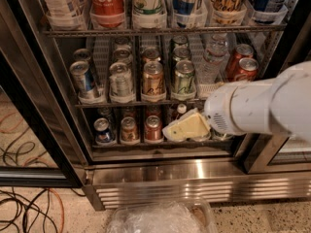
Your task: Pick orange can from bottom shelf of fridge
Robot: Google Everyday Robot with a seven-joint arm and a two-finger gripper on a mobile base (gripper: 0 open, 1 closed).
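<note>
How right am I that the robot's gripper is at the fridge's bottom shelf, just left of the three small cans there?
Not quite. The camera view shows the gripper at the bottom shelf of the fridge, but just right of the blue can, the orange can and the red can.
</note>
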